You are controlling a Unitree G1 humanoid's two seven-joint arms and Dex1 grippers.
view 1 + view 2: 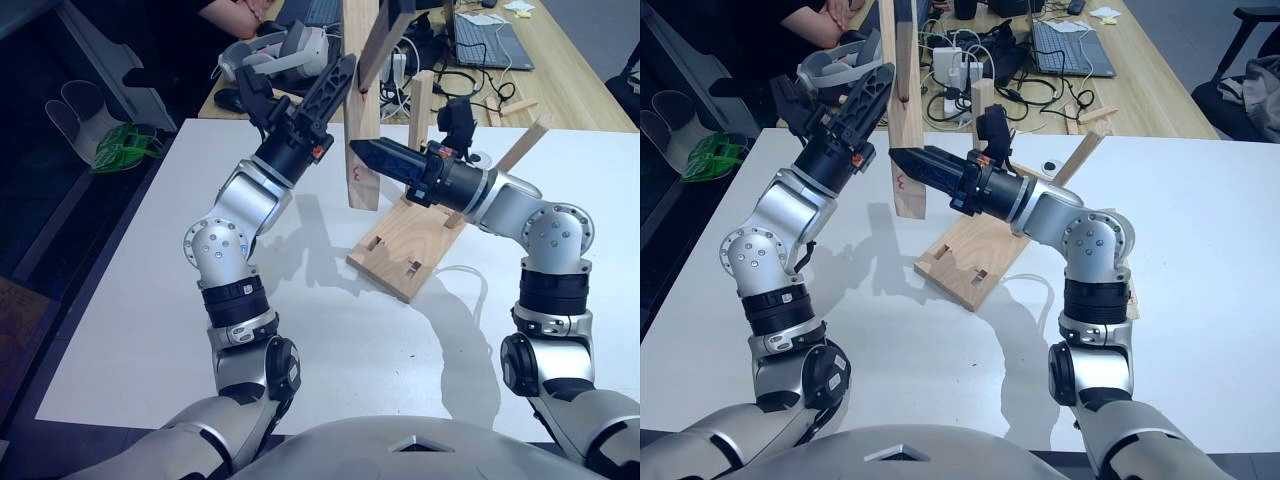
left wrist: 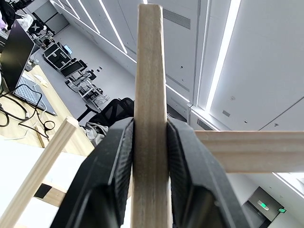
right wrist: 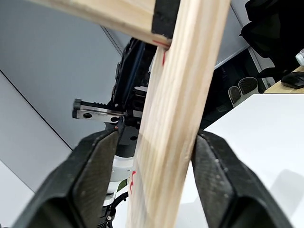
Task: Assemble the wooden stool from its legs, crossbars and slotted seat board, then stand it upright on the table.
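Gripped the marked leg (image 1: 362,195), standing upright, with the left jaws, the right jaws still closing on it. Closed the left gripper (image 1: 345,68) on the upper part of that leg, pads (image 2: 116,171) pressed against two opposite faces, with a crossbar (image 2: 247,149) branching sideways from the wood beside the fingertips. Began closing the right gripper (image 1: 360,150) on the same leg lower down, below the left jaws, fingers (image 3: 92,175) set on either side of the wood and a red mark (image 1: 356,176) just under the grasp. Held the leg's lower end below the right jaws, close to the near corner of the slotted seat board (image 1: 400,235); contact with the counter (image 1: 150,300) not discernible. Recorded the board lying on the counter beneath and behind the right jaws, slots (image 1: 376,243) facing up. Recorded two more pieces beyond the right jaws at the board's far side: a second leg (image 1: 422,100) standing upright and a tilted leg (image 1: 522,148) leaning away from the grippers. Noted a white cable (image 1: 468,280) on the counter just beside the board, back toward the right wrist
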